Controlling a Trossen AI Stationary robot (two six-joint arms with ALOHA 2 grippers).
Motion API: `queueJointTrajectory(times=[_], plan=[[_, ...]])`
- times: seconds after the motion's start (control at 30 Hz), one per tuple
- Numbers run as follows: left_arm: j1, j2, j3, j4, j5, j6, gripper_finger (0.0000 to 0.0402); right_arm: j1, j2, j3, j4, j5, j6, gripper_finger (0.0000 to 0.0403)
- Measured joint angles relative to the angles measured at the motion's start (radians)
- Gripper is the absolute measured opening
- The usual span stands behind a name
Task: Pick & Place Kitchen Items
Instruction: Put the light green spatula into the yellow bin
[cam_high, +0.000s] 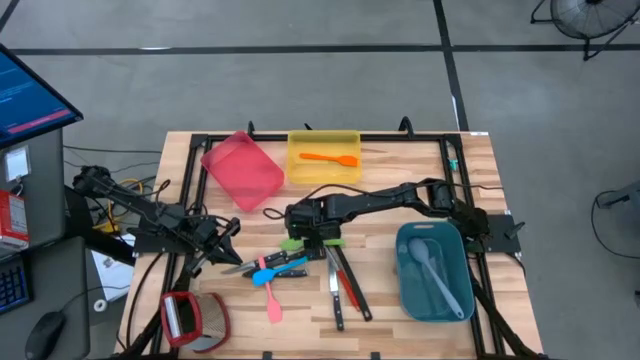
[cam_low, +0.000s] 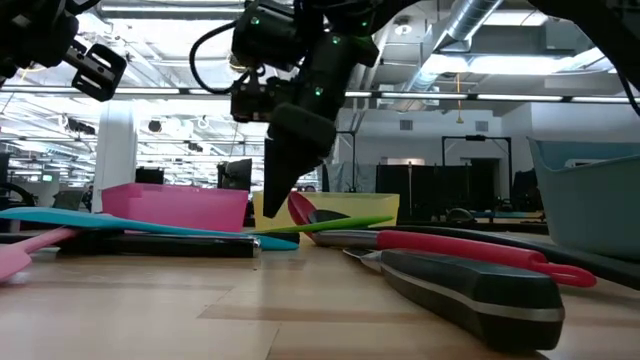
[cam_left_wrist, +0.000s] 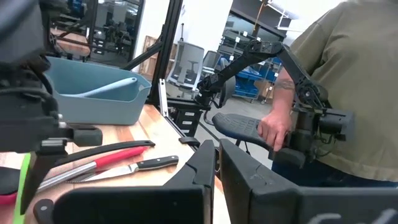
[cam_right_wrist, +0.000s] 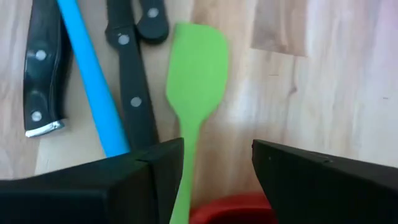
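A green spatula (cam_right_wrist: 198, 68) lies flat on the wooden table (cam_high: 400, 180), at the far edge of a loose pile of utensils: a blue spatula (cam_high: 272, 272), a pink spatula (cam_high: 273, 303), a red spoon (cam_low: 460, 245) and black-handled knives (cam_right_wrist: 127, 74). My right gripper (cam_right_wrist: 217, 162) points steeply down over the green spatula's handle (cam_right_wrist: 188, 146), open, with the handle between its fingers, close to one of them. Whether it touches, I cannot tell. My left gripper (cam_left_wrist: 214, 171) waits shut near the table's left edge.
At the far edge stand a pink bin (cam_high: 242, 170) and a yellow bin (cam_high: 323, 140) holding an orange spatula (cam_high: 330, 158). A teal bin (cam_high: 410, 290) with a grey spoon sits at the right. A red-and-grey object (cam_high: 190, 318) lies front left. A person (cam_left_wrist: 323, 74) stands at the table's near side.
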Motion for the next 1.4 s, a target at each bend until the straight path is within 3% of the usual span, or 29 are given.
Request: queueJointTrajectory(times=[0.5,0.6,0.8,0.87,1.1,1.4], plan=[[0.000,0.000,0.000,0.007,0.000,0.000,0.0008,0.011,0.063,0.002,-0.001,-0.023,0.028,0.0176],[0.000,0.000,0.000,0.008,0.000,0.000,0.0008,0.005,0.069,0.005,-0.010,-0.028,0.033,0.0148],[0.000,0.000,0.000,0.012,0.000,0.000,0.0008,0.006,0.071,0.004,-0.025,-0.040,0.064,0.0037],[0.000,0.000,0.000,0.014,0.000,0.000,0.0008,0.005,0.071,0.003,-0.026,-0.042,0.073,0.0018],[0.000,0.000,0.000,0.015,0.000,0.000,0.0008,0.005,0.073,0.034,-0.067,-0.036,0.096,0.0018],[0.000,0.000,0.000,0.021,0.000,0.000,0.0008,-0.004,0.077,0.259,-0.262,-0.045,0.083,0.0018]])
